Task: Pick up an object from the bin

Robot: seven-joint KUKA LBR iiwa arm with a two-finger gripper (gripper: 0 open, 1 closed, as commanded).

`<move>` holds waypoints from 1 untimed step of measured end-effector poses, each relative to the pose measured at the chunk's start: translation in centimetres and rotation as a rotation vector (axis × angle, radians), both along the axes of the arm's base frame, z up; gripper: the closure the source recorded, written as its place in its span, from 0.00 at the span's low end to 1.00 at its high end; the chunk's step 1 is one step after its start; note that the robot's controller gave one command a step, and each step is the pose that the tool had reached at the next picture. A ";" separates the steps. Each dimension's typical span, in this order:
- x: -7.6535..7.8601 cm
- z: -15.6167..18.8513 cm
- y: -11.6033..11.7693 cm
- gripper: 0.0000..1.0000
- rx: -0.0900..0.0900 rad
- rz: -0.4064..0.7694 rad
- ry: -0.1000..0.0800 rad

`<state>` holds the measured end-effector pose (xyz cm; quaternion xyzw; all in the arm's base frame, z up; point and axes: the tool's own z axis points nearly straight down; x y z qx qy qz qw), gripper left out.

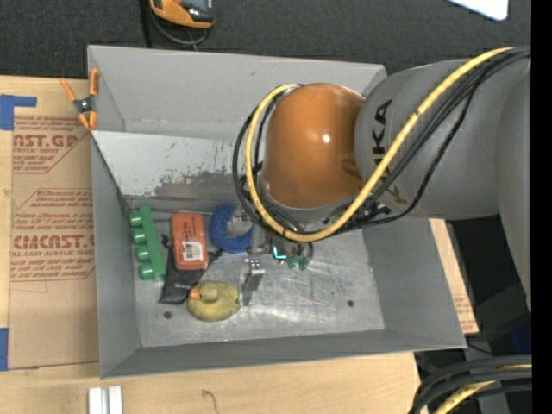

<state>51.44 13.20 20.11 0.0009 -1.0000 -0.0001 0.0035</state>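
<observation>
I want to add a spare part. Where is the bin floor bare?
Bare floor lies right of the gripper, up to the right wall. The left is crowded: green block, orange box, blue disc and yellow duck sit close together.

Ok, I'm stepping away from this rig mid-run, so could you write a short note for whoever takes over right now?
Gripper: low in the bin, just right of the yellow rubber duck and below the blue round thing. Whether it is open or shut cannot be told; nothing visibly held.
Other things: green knobbed block by the left wall, orange labelled item beside it, black piece under that item's lower end.
Done: arm lowered in.
Left: grasp one thing and lift it out.
</observation>
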 end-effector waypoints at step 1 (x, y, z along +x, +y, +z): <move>0.2 0.4 -0.1 0.00 0.001 -0.001 -0.008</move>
